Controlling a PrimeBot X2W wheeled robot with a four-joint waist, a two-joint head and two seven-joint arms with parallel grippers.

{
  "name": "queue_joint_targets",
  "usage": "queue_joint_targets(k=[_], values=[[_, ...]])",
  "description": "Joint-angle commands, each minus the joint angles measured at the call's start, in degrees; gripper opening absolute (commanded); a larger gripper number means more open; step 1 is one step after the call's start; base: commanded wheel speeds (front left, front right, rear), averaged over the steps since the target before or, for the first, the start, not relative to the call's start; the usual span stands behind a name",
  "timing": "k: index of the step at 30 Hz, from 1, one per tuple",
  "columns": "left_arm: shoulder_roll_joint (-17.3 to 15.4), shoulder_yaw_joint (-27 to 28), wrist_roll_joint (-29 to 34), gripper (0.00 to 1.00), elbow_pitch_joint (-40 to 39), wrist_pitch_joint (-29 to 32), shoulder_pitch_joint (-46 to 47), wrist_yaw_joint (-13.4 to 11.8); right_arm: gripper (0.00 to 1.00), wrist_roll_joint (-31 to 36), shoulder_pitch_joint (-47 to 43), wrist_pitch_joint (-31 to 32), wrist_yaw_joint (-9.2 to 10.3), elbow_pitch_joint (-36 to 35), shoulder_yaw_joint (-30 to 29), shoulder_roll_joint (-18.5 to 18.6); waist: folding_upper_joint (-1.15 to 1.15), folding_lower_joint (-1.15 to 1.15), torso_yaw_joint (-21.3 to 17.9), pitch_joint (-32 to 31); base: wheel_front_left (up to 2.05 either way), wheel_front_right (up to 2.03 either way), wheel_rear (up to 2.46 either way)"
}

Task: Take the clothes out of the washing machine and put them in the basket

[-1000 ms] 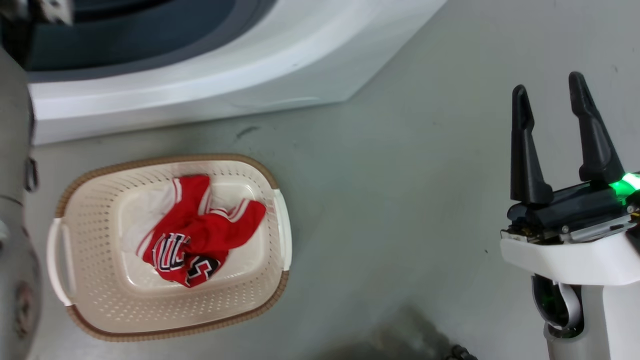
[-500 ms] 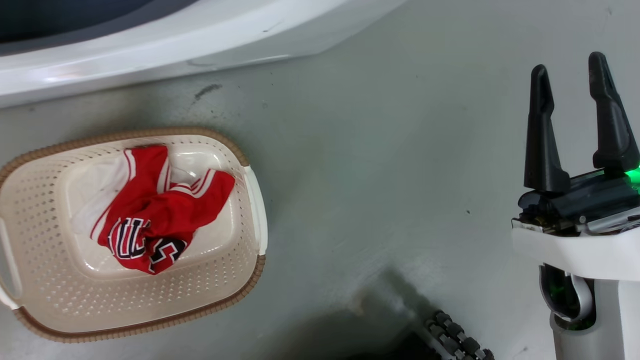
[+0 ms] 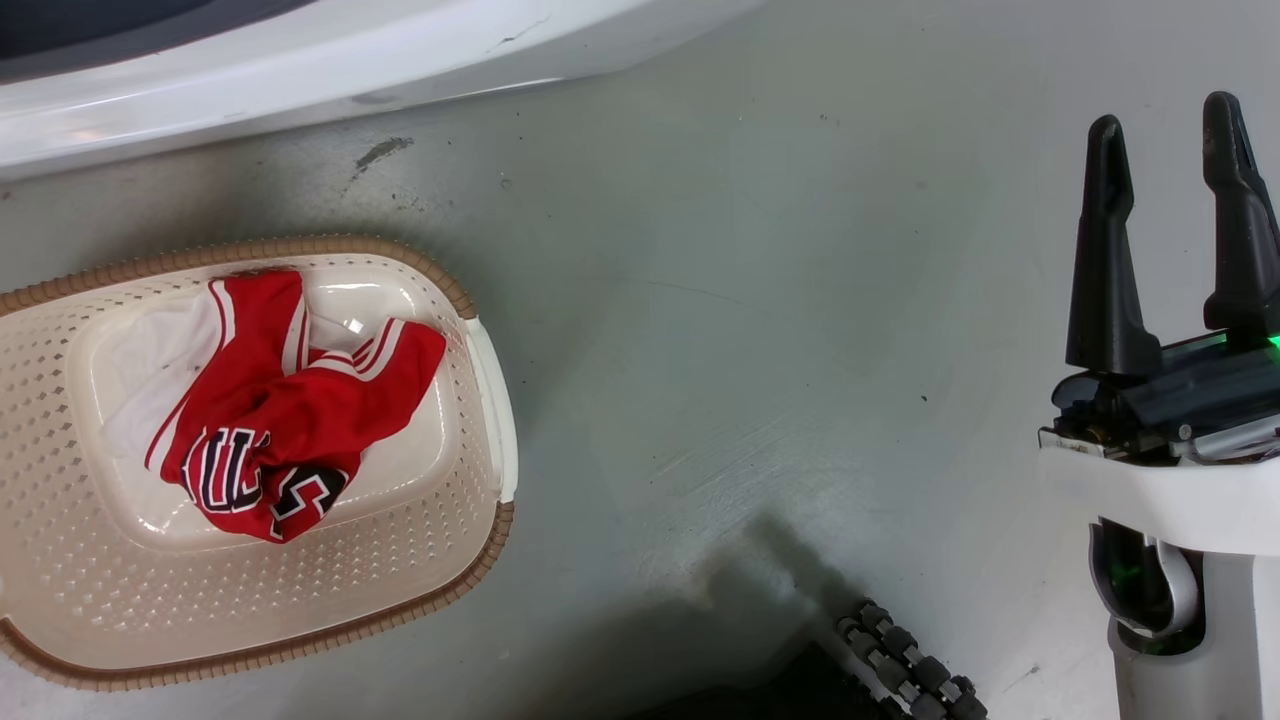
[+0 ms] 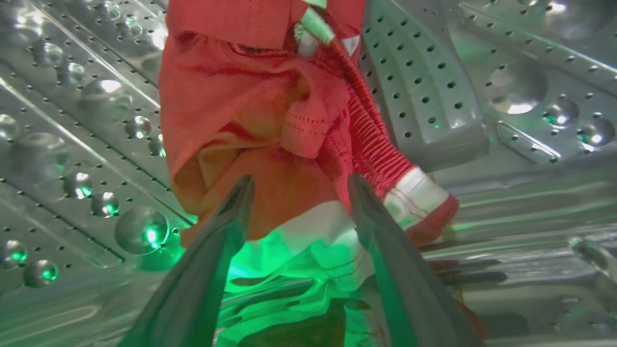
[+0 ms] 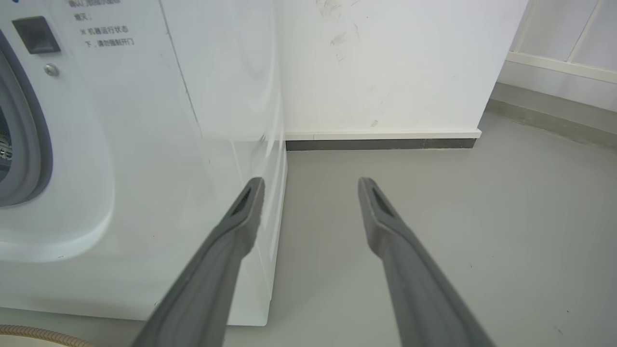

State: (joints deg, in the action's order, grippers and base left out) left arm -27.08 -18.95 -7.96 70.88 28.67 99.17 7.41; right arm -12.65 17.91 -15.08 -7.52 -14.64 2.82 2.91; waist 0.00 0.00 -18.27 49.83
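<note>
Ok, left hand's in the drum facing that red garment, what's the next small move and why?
Probably ease the left hand forward and close on the red garment: its fingers stand open in the drum, with the fabric bunched at their tips. The basket already holds another garment.

Grey floor [image 3: 750, 250], white wall [image 5: 409, 72] perhaps scuffed, dark skirting [image 5: 381, 144].

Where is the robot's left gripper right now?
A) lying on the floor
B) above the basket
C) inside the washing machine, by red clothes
C: the left wrist view shows the left gripper open inside the perforated steel washing machine drum, its fingers reaching toward a red garment.
</note>
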Motion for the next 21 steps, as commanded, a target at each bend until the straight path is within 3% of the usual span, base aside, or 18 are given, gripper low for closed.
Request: queue_joint_targets(k=[1, 4, 5, 6, 21], values=[[-0.99, -0.32, -0.65, 1.00, 0.71, 0.44, 0.07, -0.02, 1.00, -0.40, 1.05, -0.14, 0.06, -0.17, -0.18, -0.05, 0.00, 0.00, 0.01, 0.12, 0.00, 0.00, 0.00], [-1.56, -1.15, -0.87, 0.96, 0.86, 0.25, 0.14, -0.03, 1.00, -0.29, 1.12, -0.14, 0.06, -0.02, -0.28, -0.05, 0.00, 0.00, 0.04, 0.17, 0.00, 0.00, 0.00], [-1.62, -1.41, -1.07, 0.04, 0.92, 0.19, 0.08, -0.09, 1.00, -0.30, 1.14, -0.14, 0.06, 0.01, -0.30, -0.05, 0.00, 0.00, 0.04, 0.13, 0.00, 0.00, 0.00], [-1.71, -1.58, -1.31, 0.00, 0.91, -0.13, 0.07, -0.09, 1.00, -0.29, 1.17, -0.14, 0.06, 0.02, -0.31, -0.05, 0.00, 0.00, 0.03, 0.12, 0.00, 0.00, 0.00], [-1.05, -3.13, -2.30, 0.00, -1.57, -10.65, -2.32, -0.75, 1.00, 0.63, 0.24, -0.14, 0.06, 0.63, -0.37, -0.06, 0.00, 0.00, 0.94, -2.23, 0.00, 0.00, 0.00]])
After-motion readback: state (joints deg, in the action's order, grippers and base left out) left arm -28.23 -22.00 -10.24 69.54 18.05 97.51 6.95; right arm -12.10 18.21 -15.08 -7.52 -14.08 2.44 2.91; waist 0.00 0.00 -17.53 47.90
